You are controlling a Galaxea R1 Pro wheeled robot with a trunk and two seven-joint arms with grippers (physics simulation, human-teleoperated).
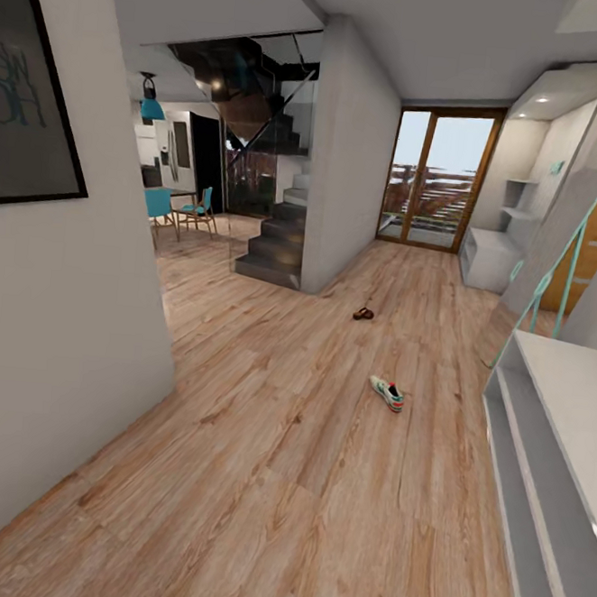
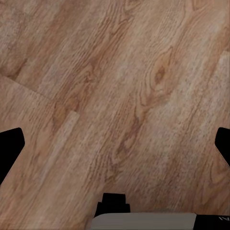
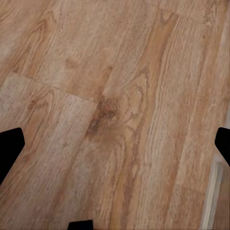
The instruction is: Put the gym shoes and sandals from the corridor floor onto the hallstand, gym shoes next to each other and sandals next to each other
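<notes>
1. 1 corridor floor (image 1: pixel 256 476) runs ahead, planks bare under both wrist cameras.
2. Hallstand (image 1: pixel 550 420) stands close on the right.
3. Gym shoe (image 1: pixel 387 393) lies mid-floor, sandal (image 1: pixel 363 314) farther off.
4. Left gripper (image 2: pixel 115 143) and right gripper (image 3: pixel 115 143) are spread, holding nothing.
5. Step: approach; next, drive to the shoe.

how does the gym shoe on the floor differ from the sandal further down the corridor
The gym shoe is pale with green and red-orange accents; the sandal is dark brown. The gym shoe lies nearer the camera and looks larger; the sandal lies farther off. Both rest on the corridor floor, not the rack.
</notes>
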